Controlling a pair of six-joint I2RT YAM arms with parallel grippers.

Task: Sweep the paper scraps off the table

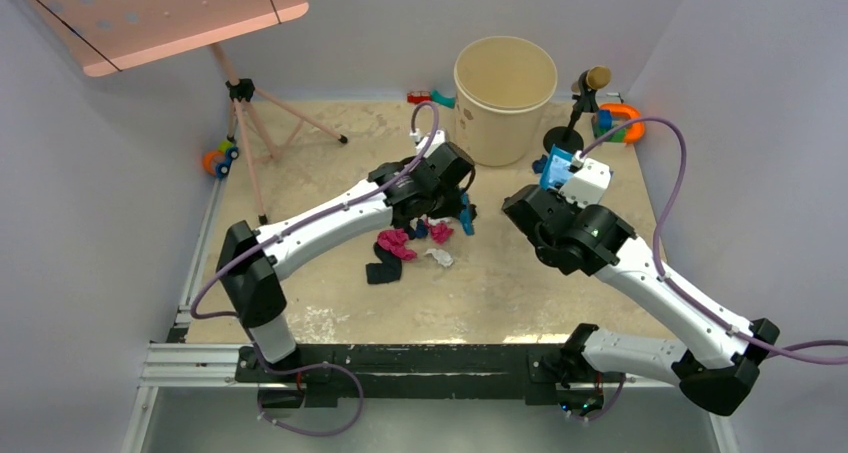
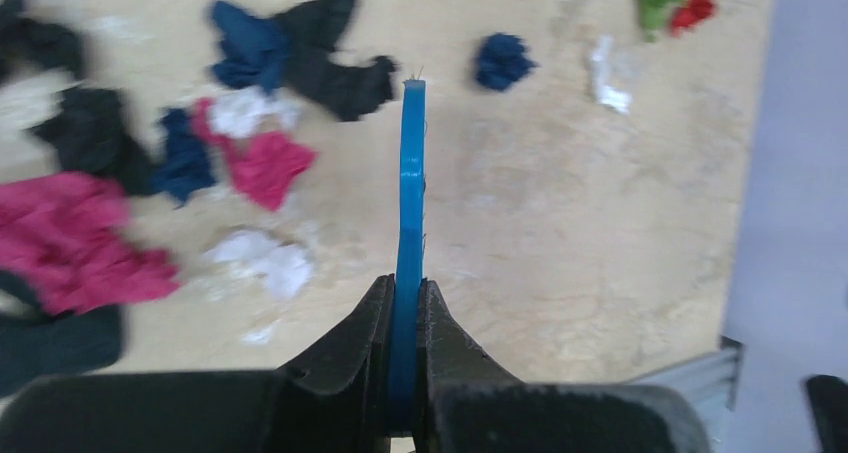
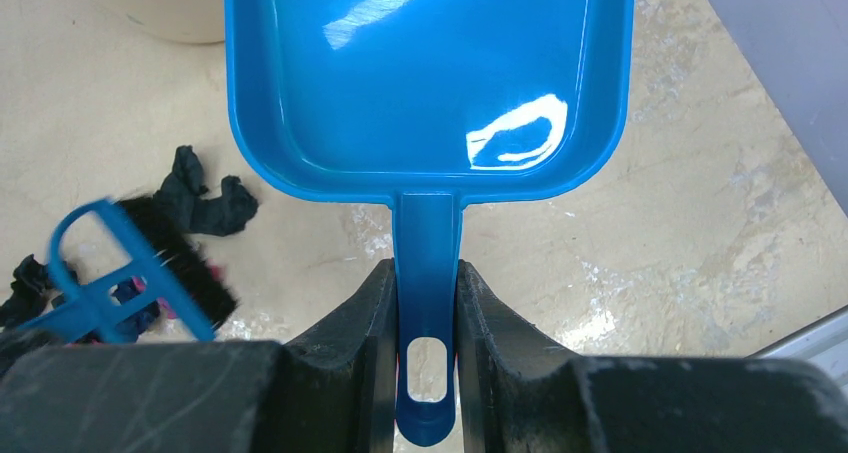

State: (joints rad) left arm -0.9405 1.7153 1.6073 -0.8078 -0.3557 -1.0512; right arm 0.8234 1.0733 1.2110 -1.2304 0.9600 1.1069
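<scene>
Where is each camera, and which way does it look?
Top external: above, behind the arms, looking down at them, the table, the paper scraps.
Left wrist: on its arm, faces the scraps past the left gripper, shut on the brush.
Right wrist: on its arm, faces the table past the right gripper, shut on the dustpan.
Both wrist views show the brush.

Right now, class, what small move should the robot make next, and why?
Probably bring the dustpan over and set its lip on the table beside the paper scraps. The right claw holds it empty and apart from the pile, while the left claw grips the brush well above the scraps, still on the move.
</scene>
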